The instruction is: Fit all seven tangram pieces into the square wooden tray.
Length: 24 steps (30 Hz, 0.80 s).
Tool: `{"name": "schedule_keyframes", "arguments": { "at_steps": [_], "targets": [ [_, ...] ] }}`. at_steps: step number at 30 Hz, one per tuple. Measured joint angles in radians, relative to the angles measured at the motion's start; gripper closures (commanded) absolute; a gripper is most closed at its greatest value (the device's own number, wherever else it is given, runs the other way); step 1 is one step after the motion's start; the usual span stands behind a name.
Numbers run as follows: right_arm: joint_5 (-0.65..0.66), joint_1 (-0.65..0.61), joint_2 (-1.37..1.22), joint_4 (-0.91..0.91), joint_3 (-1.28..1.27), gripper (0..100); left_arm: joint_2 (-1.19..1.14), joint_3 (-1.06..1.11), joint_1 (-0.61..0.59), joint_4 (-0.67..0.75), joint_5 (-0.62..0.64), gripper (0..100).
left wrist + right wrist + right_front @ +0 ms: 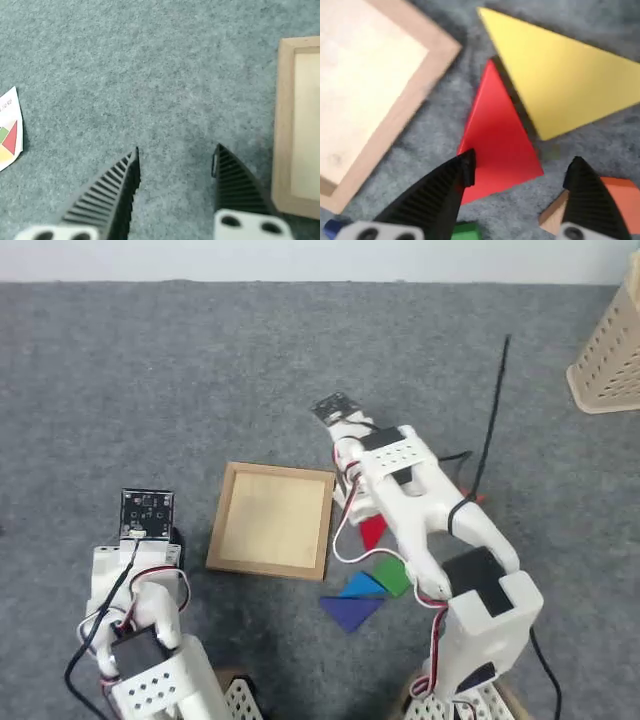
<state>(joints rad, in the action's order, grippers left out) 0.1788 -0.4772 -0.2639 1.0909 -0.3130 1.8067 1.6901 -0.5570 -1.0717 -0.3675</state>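
Observation:
The square wooden tray [270,520] lies on the grey carpet with nothing in it; its frame also shows as the tray [285,125] and the tray [415,95]. My right gripper [522,165] is open and low over the red triangle [497,145], one finger on each side of it. A yellow triangle [560,85] touches the red one, with an orange piece [620,195] and a green piece [465,231] close by. From above, the red triangle [373,532], green piece [392,576], light blue piece [360,586] and dark blue triangle [350,610] lie right of the tray. My left gripper [176,152] hangs open over bare carpet.
A paper card with a coloured pattern [10,127] lies on the carpet, on the side of my left gripper away from the tray. A beige perforated basket [612,350] stands at the far right. The right arm [400,470] covers some of the pieces. Open carpet stretches behind the tray.

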Motion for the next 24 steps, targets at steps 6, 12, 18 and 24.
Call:
{"name": "schedule_keyframes", "arguments": {
  "at_steps": [6,12,18,24],
  "targets": [
    [0.008,-0.011,0.0,0.006,0.0,68.5,0.0,0.0,0.0,0.0,0.0,78],
    [0.008,-0.011,0.011,0.012,0.0,68.5,0.0,0.0,0.0,0.0,0.0,78],
    [0.009,-0.018,0.124,-0.006,-0.112,68.5,0.0,0.0,0.0,0.0,0.0,78],
    [0.008,-0.031,0.153,-0.066,-0.173,68.5,0.0,0.0,0.0,0.0,0.0,78]
  ]
}}
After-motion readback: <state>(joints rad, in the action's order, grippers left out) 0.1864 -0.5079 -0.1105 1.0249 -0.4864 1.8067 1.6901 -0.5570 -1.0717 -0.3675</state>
